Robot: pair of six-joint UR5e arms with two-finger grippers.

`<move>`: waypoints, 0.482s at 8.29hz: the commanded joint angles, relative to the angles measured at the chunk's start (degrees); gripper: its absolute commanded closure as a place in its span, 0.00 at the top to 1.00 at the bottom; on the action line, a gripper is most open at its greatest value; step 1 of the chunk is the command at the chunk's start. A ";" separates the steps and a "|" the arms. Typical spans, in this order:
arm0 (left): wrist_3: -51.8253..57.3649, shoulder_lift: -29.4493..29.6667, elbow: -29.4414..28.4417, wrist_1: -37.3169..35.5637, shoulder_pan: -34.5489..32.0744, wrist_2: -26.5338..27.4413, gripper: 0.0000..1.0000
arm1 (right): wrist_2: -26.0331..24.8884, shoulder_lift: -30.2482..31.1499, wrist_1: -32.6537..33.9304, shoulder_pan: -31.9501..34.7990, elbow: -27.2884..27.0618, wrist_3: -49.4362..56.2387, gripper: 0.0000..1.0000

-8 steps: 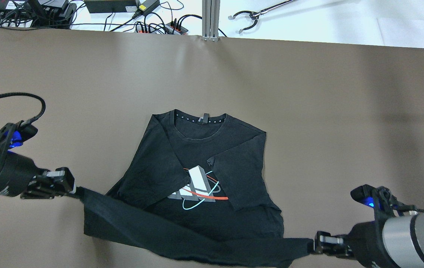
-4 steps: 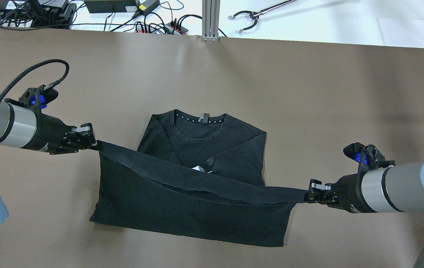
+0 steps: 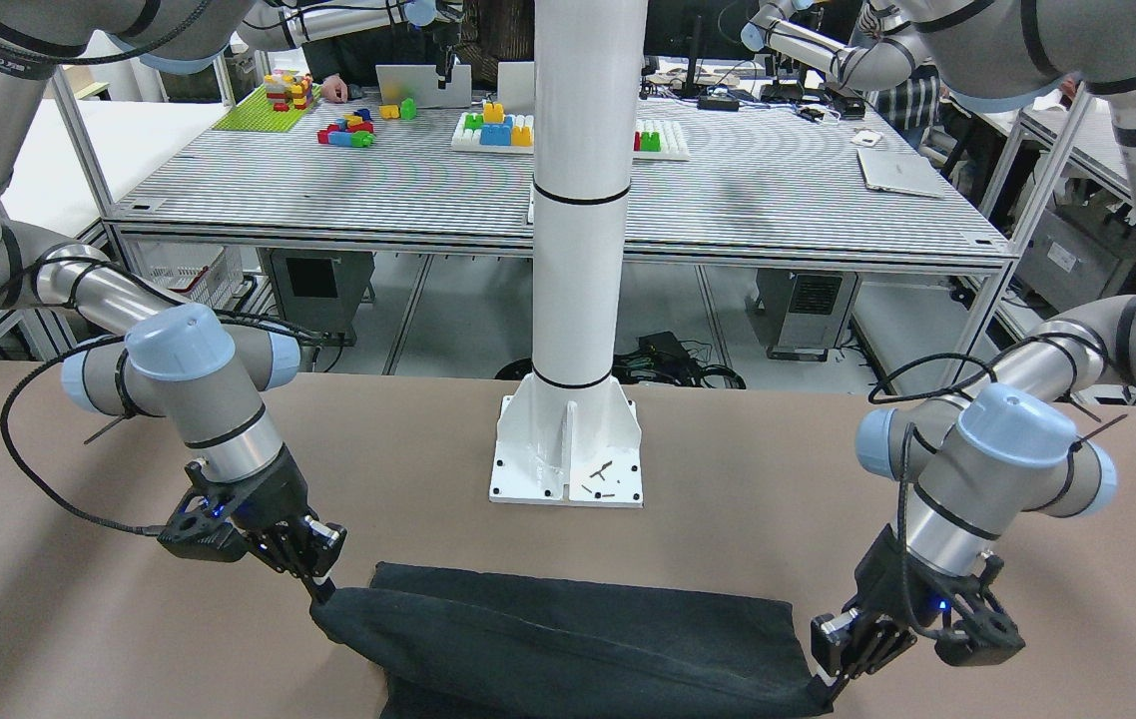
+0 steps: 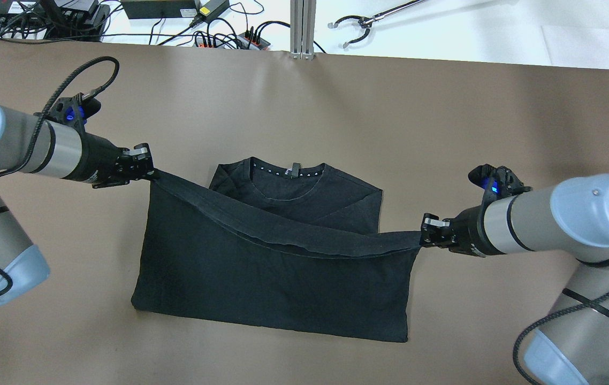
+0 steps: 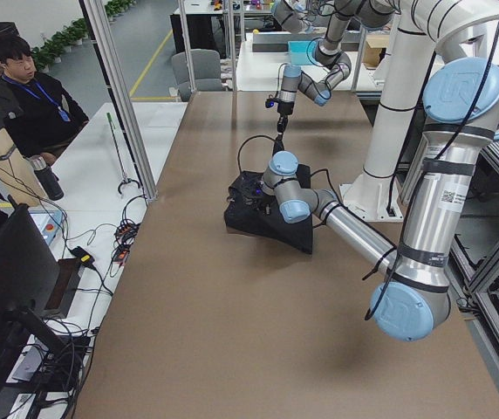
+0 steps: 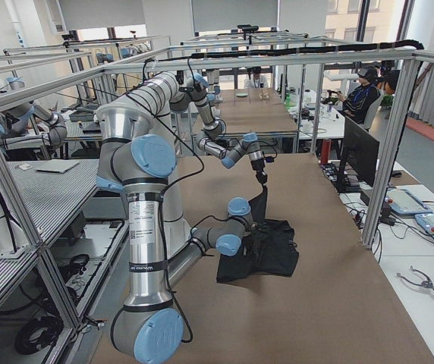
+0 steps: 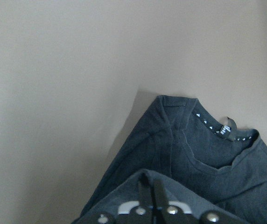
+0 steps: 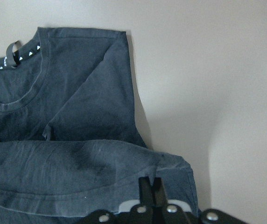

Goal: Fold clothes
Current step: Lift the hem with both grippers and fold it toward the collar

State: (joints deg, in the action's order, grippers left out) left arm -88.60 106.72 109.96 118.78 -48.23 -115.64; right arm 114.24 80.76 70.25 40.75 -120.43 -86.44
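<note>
Black garment hem gripped by left fingers and right fingers, arms wide apart.

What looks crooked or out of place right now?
The lifted hem of the shirt runs askew: the left gripper holds its corner near the collar, the right gripper sits well short, and the hem sags between.

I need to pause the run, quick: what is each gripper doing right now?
Left gripper: closed, holding one hem corner of the black T-shirt.
Right gripper: closed, holding the other hem corner of the same shirt.
</note>
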 commanded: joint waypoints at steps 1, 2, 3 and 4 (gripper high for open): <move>3.50 5.94 -9.73 -0.04 -0.72 3.48 0.00 | -2.44 -4.64 1.47 0.91 6.86 2.93 0.00; 5.35 7.61 -13.77 0.14 -0.63 3.76 0.00 | -3.32 -5.43 1.29 0.91 9.32 4.51 0.00; 5.46 9.72 -17.72 0.40 -0.55 3.93 0.00 | -3.67 -6.13 0.60 0.91 12.82 5.92 0.00; 5.63 10.87 -19.76 0.49 -0.28 3.94 0.00 | -4.81 -8.66 0.50 0.91 16.42 7.67 0.01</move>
State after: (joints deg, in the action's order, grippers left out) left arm -83.85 114.78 95.49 119.01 -48.81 -112.06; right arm 111.04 75.19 71.21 41.63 -110.11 -81.68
